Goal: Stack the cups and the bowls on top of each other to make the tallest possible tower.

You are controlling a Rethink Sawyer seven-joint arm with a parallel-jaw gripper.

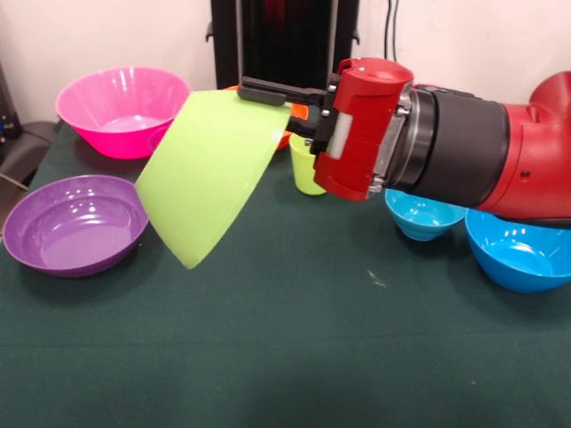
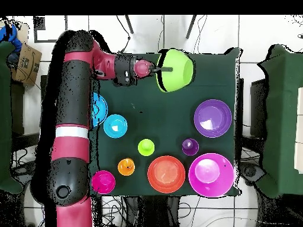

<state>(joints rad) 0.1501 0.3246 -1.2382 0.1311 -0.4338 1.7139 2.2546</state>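
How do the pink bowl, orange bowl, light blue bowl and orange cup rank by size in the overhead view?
1. pink bowl
2. orange bowl
3. light blue bowl
4. orange cup

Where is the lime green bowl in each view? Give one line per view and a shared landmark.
Front view: lime green bowl held tilted above the table, left of center, in the hand.
Overhead view: at the top, right of center.
Shared landmark: the purple bowl, nearest it in both.
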